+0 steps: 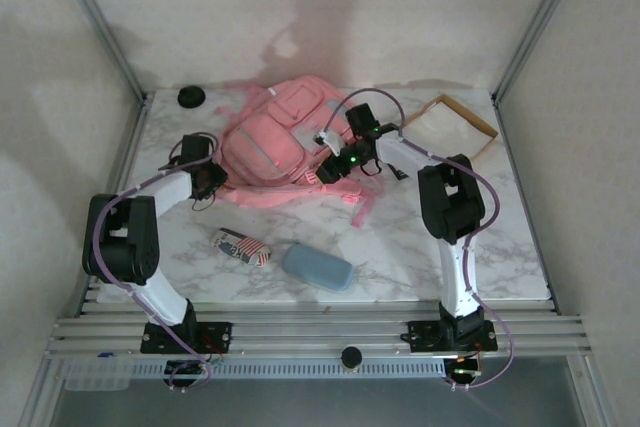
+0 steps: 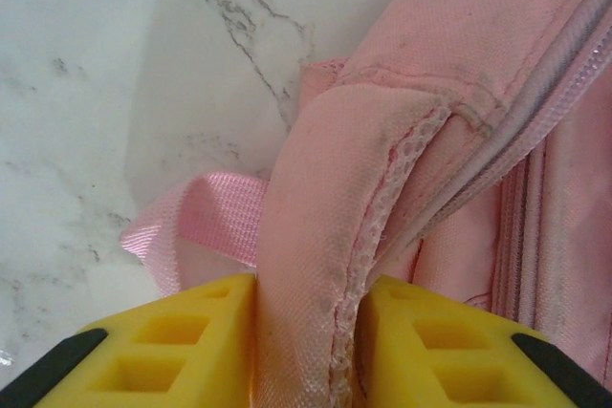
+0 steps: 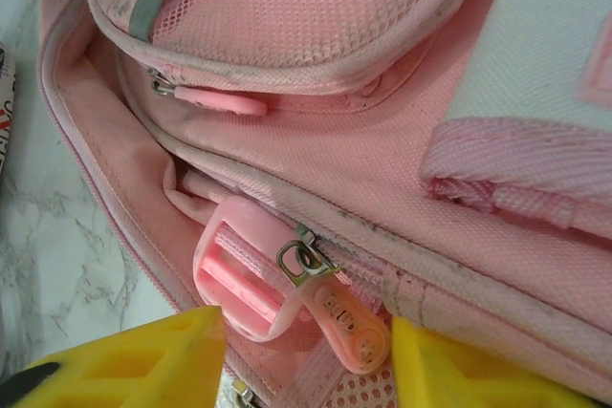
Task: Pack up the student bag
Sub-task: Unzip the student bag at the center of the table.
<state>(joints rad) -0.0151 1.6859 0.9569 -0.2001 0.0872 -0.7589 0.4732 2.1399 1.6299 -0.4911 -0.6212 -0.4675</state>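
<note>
A white marble-patterned table (image 1: 400,247) stands between plain pale walls (image 1: 350,7), with 2 grey metal posts (image 1: 97,17) rising from its back corners.

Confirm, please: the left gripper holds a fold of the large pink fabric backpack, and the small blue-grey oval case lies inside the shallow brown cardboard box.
One point is wrong: the small blue-grey oval case lies on the white marble table, not inside the shallow brown cardboard box. The top external view shows it. The rest holds.
</note>
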